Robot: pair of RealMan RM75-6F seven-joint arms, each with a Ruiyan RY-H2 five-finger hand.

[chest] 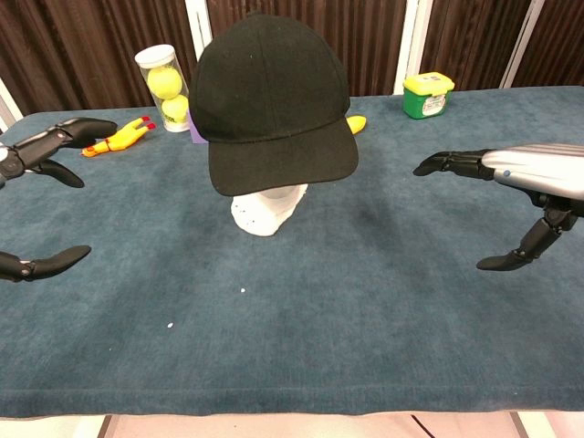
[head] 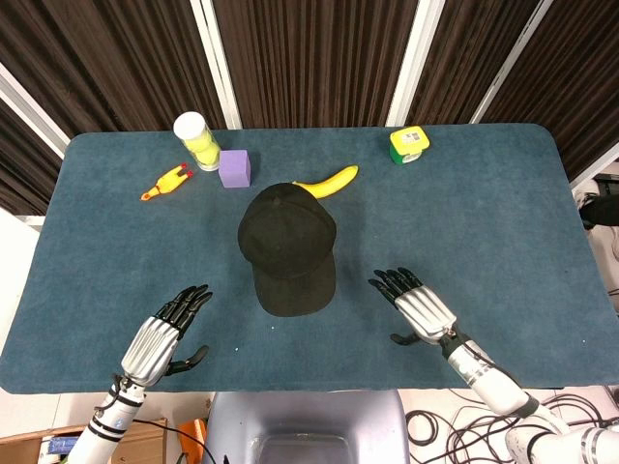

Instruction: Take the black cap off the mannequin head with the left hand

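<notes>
A black cap [head: 286,246] [chest: 269,96] sits on a white mannequin head [chest: 266,211] at the table's middle, brim toward me. My left hand [head: 166,337] [chest: 36,155] hovers open near the front left, fingers spread, well to the left of the cap and apart from it. My right hand [head: 418,306] [chest: 520,178] is open too, flat over the front right of the table, holding nothing.
Along the back of the blue table [head: 503,213] stand a clear tube of yellow balls [head: 198,140], a purple cube [head: 235,167], a yellow rubber chicken [head: 166,182], a banana [head: 329,181] just behind the cap, and a green-yellow box [head: 409,145].
</notes>
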